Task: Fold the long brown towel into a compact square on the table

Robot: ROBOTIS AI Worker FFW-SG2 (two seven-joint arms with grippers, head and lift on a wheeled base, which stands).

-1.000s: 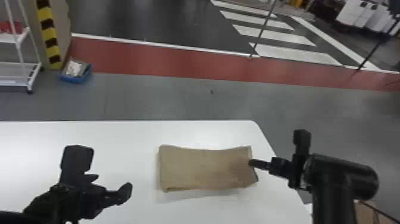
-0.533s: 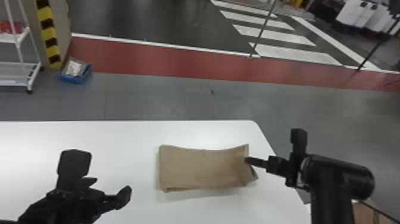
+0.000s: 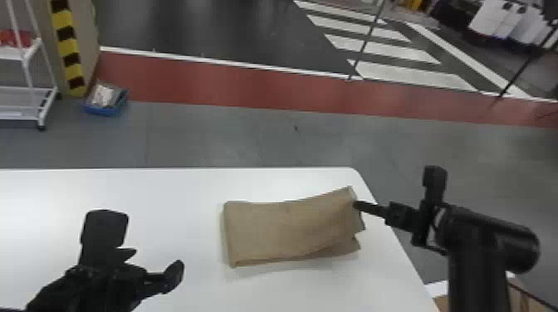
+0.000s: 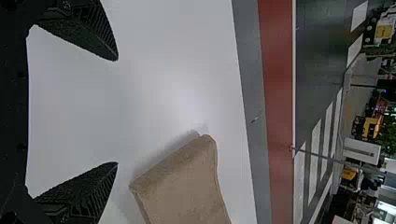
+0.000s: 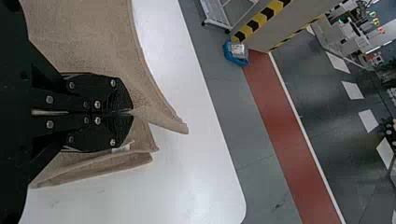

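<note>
Towel (image 3: 286,232): lying on the table (image 3: 174,195) near its right edge, already doubled over into a layered rectangle, its plain left end resting flat
Towel's right end: rising at the far corner, the top layer pulling up and away from the layers beneath, whose edges are showing nearer the robot
Right gripper (image 3: 358,204): clenching a pinch of the towel's right edge, its two fingers pressing together with cloth running out from between their tips
Left gripper (image 3: 153,262): hovering over the table to the left of the towel, well apart from it, its fingers spreading wide and grasping nothing
Table: showing a white top with a rounded far right corner
Blue bin (image 3: 106,110): sitting on the grey floor beyond the table, to the left, with some items lying in it
White rack (image 3: 20,113): standing left of the blue bin
Striped post (image 3: 71,58): rising in yellow and black just behind the blue bin
Red strip (image 3: 249,89): running across the floor beyond
</note>
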